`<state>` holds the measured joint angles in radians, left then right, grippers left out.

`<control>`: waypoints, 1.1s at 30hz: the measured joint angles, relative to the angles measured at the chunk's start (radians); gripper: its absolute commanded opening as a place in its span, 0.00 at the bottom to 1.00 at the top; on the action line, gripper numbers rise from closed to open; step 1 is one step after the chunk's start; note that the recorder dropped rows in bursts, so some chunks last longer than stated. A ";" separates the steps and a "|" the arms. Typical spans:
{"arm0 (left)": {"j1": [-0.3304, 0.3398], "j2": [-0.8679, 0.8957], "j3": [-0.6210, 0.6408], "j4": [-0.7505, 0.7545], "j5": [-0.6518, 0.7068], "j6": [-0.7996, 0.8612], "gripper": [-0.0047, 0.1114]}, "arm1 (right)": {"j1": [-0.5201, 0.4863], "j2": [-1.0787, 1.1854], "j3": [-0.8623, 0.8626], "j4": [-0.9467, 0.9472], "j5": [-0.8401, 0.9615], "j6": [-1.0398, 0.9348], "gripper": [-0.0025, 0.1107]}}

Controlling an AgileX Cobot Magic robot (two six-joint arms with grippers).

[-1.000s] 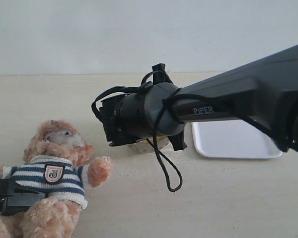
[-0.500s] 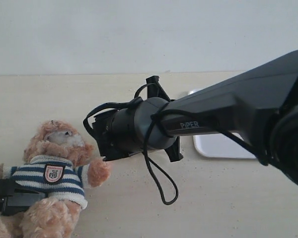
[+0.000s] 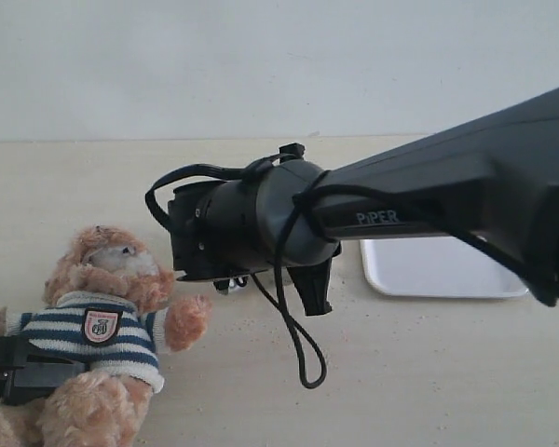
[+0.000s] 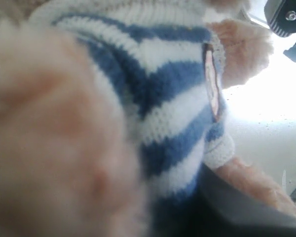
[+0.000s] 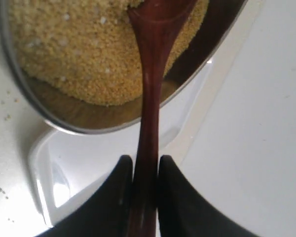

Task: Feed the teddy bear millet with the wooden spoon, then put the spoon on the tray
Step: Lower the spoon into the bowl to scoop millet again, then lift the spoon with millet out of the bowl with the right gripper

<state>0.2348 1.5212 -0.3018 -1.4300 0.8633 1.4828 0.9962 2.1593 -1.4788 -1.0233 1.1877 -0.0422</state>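
Right gripper (image 5: 144,165) is pinching tight on the slim handle of the wooden spoon (image 5: 150,89), its head reaching just ahead over the millet (image 5: 74,54). The glossy handle is risking a swivel in that narrow pinch, spilling grain before the teddy bear (image 3: 107,279), lying farther off. Left gripper (image 3: 33,372) beside the bear: grip cannot be told.

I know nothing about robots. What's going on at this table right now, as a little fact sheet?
teddy bear: striped shirt, on the left side of the table
left tool: at the bear's waist; grip unclear
wooden spoon: scoop end over the millet
right tool: shut on the spoon's handle
millet: heaped in a metal bowl
tray: white, partly hidden by the right arm
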 measured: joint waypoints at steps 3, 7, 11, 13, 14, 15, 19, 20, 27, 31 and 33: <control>0.000 0.000 0.000 0.000 0.000 0.000 0.10 | 0.000 -0.006 0.000 0.037 -0.008 -0.004 0.15; 0.000 0.000 0.000 0.000 0.000 0.000 0.10 | 0.000 -0.010 0.000 0.054 -0.011 -0.006 0.15; 0.000 0.000 0.000 0.000 0.000 0.000 0.10 | 0.000 -0.012 0.000 0.079 -0.018 -0.006 0.15; 0.000 0.000 0.000 0.000 0.000 0.000 0.10 | 0.000 -0.016 0.000 0.100 -0.027 -0.006 0.15; 0.000 0.000 0.000 0.000 0.000 0.000 0.10 | 0.000 -0.021 0.000 0.105 -0.032 -0.006 0.15; 0.000 0.000 0.000 0.000 0.000 0.000 0.10 | 0.000 -0.025 0.000 0.112 -0.037 -0.006 0.15; 0.000 0.000 0.000 0.000 0.000 0.000 0.10 | 0.000 -0.042 0.000 0.132 -0.048 -0.008 0.15; 0.000 0.000 0.000 0.000 0.000 0.000 0.10 | 0.000 -0.044 0.000 0.140 -0.048 -0.008 0.15; 0.000 0.000 0.000 0.000 0.000 0.000 0.10 | -0.026 -0.066 0.000 0.208 -0.069 -0.008 0.15; 0.000 0.000 0.000 0.000 0.000 0.000 0.10 | -0.038 -0.089 0.000 0.218 -0.080 -0.008 0.15; 0.000 0.000 0.000 0.000 0.000 0.000 0.10 | -0.046 -0.098 0.000 0.233 -0.083 -0.008 0.15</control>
<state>0.2348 1.5212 -0.3018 -1.4300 0.8633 1.4828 0.9502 2.0609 -1.4788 -0.7908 1.1048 -0.0499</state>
